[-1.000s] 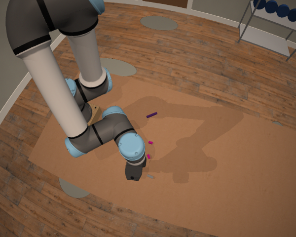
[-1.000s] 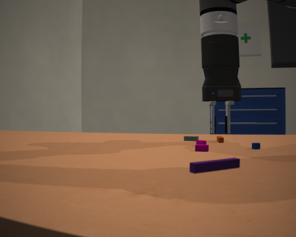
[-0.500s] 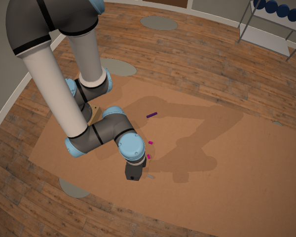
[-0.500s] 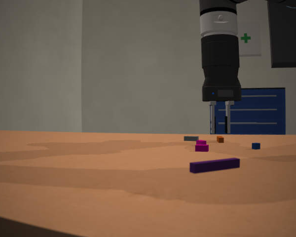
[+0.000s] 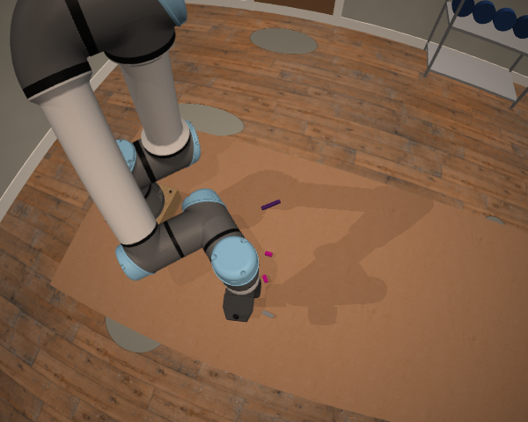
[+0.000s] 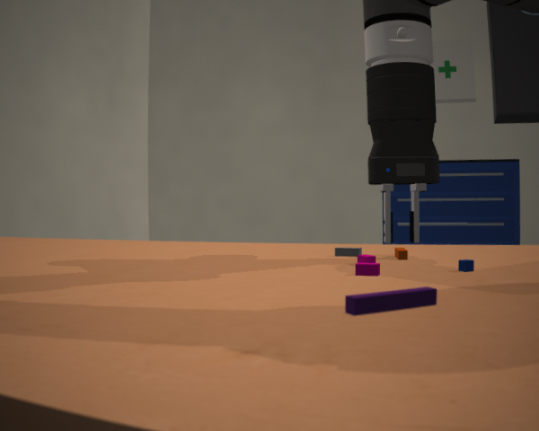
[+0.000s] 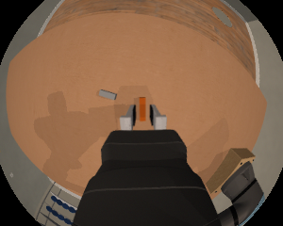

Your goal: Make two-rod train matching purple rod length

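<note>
The purple rod (image 5: 270, 205) lies flat on the table, also near the front in the exterior view (image 6: 390, 300). Two magenta rods (image 5: 268, 253) (image 5: 265, 278) lie between it and my gripper (image 6: 401, 240). The gripper is open and points straight down, its fingertips just above the table over the orange rod (image 6: 401, 253). In the wrist view the orange rod (image 7: 141, 108) shows between the two fingers, lying along the gap. The grey rod (image 5: 267, 314) lies flat close beside the gripper. The blue rod (image 6: 465, 265) lies apart to the right.
A wooden block (image 5: 168, 201) stands by the arm's base, behind the gripper, and shows in the wrist view (image 7: 232, 164). The arm's elbow is raised high above the base. The table's front edge (image 5: 173, 359) runs some way in front of the gripper.
</note>
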`<state>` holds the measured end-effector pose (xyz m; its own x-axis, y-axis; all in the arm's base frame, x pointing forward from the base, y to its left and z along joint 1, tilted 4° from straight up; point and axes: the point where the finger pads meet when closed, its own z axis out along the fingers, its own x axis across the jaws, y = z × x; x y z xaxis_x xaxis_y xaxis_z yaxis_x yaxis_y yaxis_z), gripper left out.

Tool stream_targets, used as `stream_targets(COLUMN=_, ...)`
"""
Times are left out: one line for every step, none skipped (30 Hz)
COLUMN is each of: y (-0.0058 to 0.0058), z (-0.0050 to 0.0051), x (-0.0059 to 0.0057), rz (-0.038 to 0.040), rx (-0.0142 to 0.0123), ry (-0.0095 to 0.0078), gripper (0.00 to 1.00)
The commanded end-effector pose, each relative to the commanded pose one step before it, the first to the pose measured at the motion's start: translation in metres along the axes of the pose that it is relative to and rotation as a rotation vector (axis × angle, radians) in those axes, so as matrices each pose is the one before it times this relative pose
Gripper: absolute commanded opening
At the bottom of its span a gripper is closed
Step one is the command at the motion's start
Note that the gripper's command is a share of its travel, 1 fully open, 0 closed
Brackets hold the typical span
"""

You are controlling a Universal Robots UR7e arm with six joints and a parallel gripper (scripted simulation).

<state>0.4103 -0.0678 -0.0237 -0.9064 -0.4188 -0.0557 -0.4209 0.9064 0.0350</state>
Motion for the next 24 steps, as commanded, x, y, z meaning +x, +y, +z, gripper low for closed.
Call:
stream_targets(y=-0.00032, z=-0.00037, x=-0.00028, rz=-0.00005, rx=0.00100, ry=-0.00086, gripper=0.54)
stream_targets(y=0.00000, z=0.00000, x=0.00000, rz=0.00000, rx=0.00000, ry=0.00000, gripper=0.54)
stream_targets(y=0.00000, z=0.00001, x=0.00000, rz=0.00000, rx=0.00000, ry=0.00000, gripper=0.54)
stream_targets(y=0.00000, z=0.00004, x=0.00000, rz=0.00000, rx=0.00000, ry=0.00000, gripper=0.54)
stream_targets(y=0.00000, z=0.00010, x=0.00000, rz=0.00000, rx=0.00000, ry=0.00000, gripper=0.54)
stream_targets(y=0.00000, z=0.00018, x=0.00000, rz=0.00000, rx=0.00000, ry=0.00000, gripper=0.54)
stream_targets(y=0.00000, z=0.00028, x=0.00000, rz=0.00000, rx=0.00000, ry=0.00000, gripper=0.54)
stream_targets(y=0.00000, z=0.00039, x=0.00000, rz=0.00000, rx=0.00000, ry=0.00000, gripper=0.54)
stream_targets(y=0.00000, z=0.00050, x=0.00000, rz=0.00000, rx=0.00000, ry=0.00000, gripper=0.54)
stream_targets(y=0.00000, z=0.00061, x=0.00000, rz=0.00000, rx=0.00000, ry=0.00000, gripper=0.54)
stream_targets(y=0.00000, z=0.00071, x=0.00000, rz=0.00000, rx=0.00000, ry=0.00000, gripper=0.54)
stream_targets(y=0.00000, z=0.00081, x=0.00000, rz=0.00000, rx=0.00000, ry=0.00000, gripper=0.54)
stream_targets(y=0.00000, z=0.00089, x=0.00000, rz=0.00000, rx=0.00000, ry=0.00000, gripper=0.54)
stream_targets(y=0.00000, z=0.00096, x=0.00000, rz=0.00000, rx=0.00000, ry=0.00000, gripper=0.54)
stream_targets(y=0.00000, z=0.00101, x=0.00000, rz=0.00000, rx=0.00000, ry=0.00000, gripper=0.54)
stream_targets(y=0.00000, z=0.00000, x=0.00000, rz=0.00000, rx=0.00000, ry=0.00000, gripper=0.54)
stream_targets(y=0.00000, z=0.00000, x=0.00000, rz=0.00000, rx=0.00000, ry=0.00000, gripper=0.54)
stream_targets(y=0.00000, z=0.00105, x=0.00000, rz=0.00000, rx=0.00000, ry=0.00000, gripper=0.54)
stream_targets(y=0.00000, z=0.00106, x=0.00000, rz=0.00000, rx=0.00000, ry=0.00000, gripper=0.54)
stream_targets(y=0.00000, z=0.00105, x=0.00000, rz=0.00000, rx=0.00000, ry=0.00000, gripper=0.54)
stream_targets(y=0.00000, z=0.00103, x=0.00000, rz=0.00000, rx=0.00000, ry=0.00000, gripper=0.54)
stream_targets(y=0.00000, z=0.00100, x=0.00000, rz=0.00000, rx=0.00000, ry=0.00000, gripper=0.54)
stream_targets(y=0.00000, z=0.00094, x=0.00000, rz=0.00000, rx=0.00000, ry=0.00000, gripper=0.54)
stream_targets(y=0.00000, z=0.00087, x=0.00000, rz=0.00000, rx=0.00000, ry=0.00000, gripper=0.54)
